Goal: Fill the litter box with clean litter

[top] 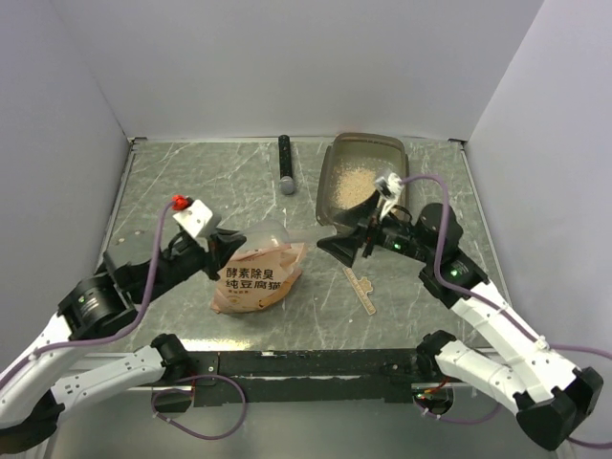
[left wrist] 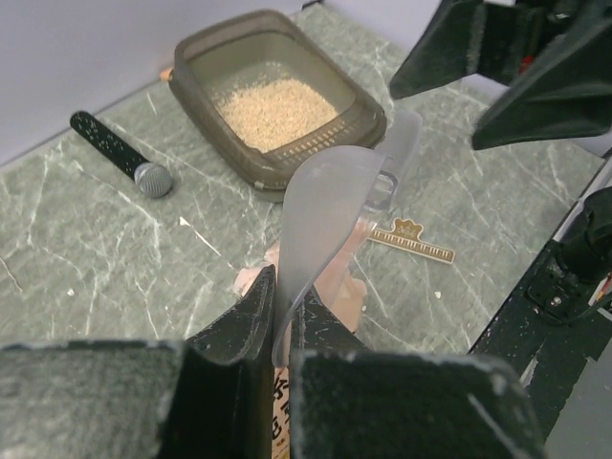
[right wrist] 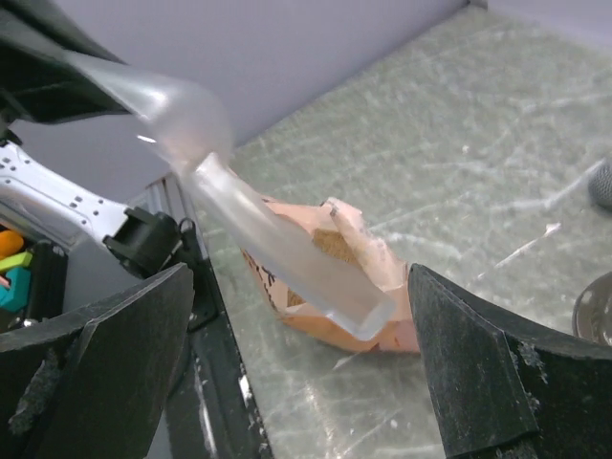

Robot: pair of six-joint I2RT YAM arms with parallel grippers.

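Note:
The smoky grey-brown litter box stands at the back right, with a heap of beige clean litter inside; both show in the left wrist view, the box and the litter. My left gripper is shut on the bowl edge of a clear plastic scoop, held above the orange-pink pouch. The scoop is empty. Its handle reaches between the spread fingers of my right gripper, which is open and not touching it. The pouch is open at the top.
A black cylinder with a grey end lies at the back centre, left of the box. A tan ruler lies on the marble table in front of my right gripper. Grey walls enclose the table.

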